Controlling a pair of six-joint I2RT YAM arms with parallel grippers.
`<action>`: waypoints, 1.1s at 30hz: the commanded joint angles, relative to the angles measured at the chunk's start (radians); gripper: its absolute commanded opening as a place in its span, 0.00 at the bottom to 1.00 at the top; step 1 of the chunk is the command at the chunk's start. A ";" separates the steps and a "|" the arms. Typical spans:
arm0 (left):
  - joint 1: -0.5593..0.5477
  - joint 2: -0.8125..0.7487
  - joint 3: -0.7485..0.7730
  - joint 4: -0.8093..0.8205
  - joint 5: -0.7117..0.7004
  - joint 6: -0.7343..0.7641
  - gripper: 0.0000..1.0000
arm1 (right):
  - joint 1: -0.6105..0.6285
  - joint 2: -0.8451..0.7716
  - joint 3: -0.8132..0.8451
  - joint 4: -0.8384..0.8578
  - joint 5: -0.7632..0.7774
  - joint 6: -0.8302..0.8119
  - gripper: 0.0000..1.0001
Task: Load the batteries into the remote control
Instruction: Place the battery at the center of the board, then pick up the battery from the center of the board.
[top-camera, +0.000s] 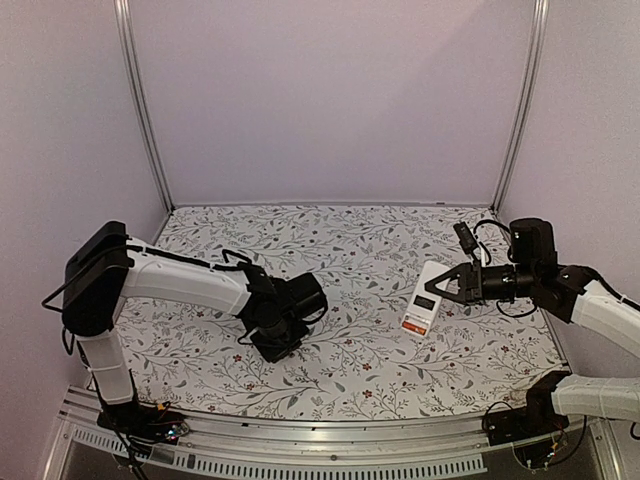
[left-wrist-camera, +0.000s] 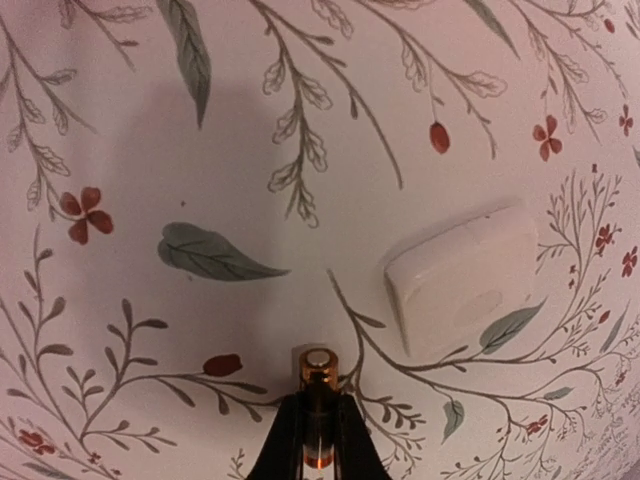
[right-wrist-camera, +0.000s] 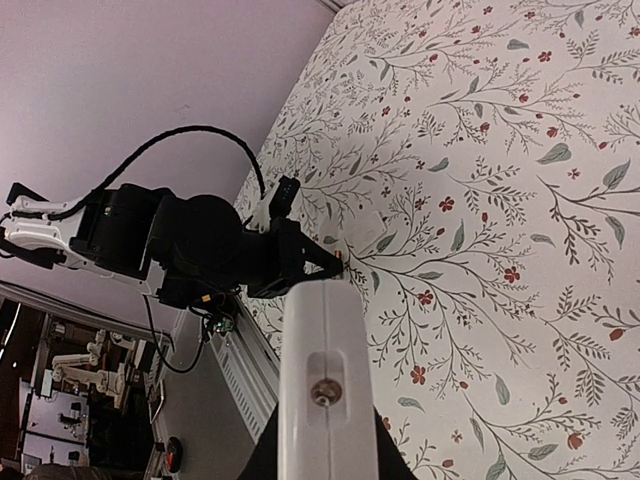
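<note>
Remote control, a slim white rectangular plastic handset (top-camera: 425, 298), is held above the floral-print table (top-camera: 350, 240) near its right edge, clamped in the right gripper (top-camera: 447, 287); one orange battery shows in its lower end. Left gripper (left-wrist-camera: 318, 412) is closed on one small orange-red cylindrical battery (left-wrist-camera: 317, 380), low over the table's middle beside the flat white cover plate (left-wrist-camera: 465, 280). Judged from this, insertion is already begun, and a second battery is in view.

Top cam sits high behind the rig, tilted down and forward, so the whole floral table (top-camera: 350, 370) fits, with the back wall (top-camera: 330, 100) at 12 o'clock. Left wrist cam hangs super close over the table, facing straight down. Right wrist cam is higher up. It looks across the table along the remote control (right-wrist-camera: 325, 340) at 6 o'clock toward the left arm (right-wrist-camera: 150, 235). Top view shares both.
</note>
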 joint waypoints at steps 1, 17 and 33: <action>0.011 0.032 0.007 0.002 0.019 -0.004 0.09 | -0.003 0.018 -0.006 0.001 -0.009 -0.018 0.00; 0.022 -0.124 0.122 -0.051 -0.179 0.385 0.40 | -0.004 0.036 0.018 0.001 -0.010 -0.031 0.00; 0.201 -0.481 -0.041 0.276 0.283 1.698 0.86 | -0.005 -0.050 -0.009 0.001 -0.022 -0.031 0.00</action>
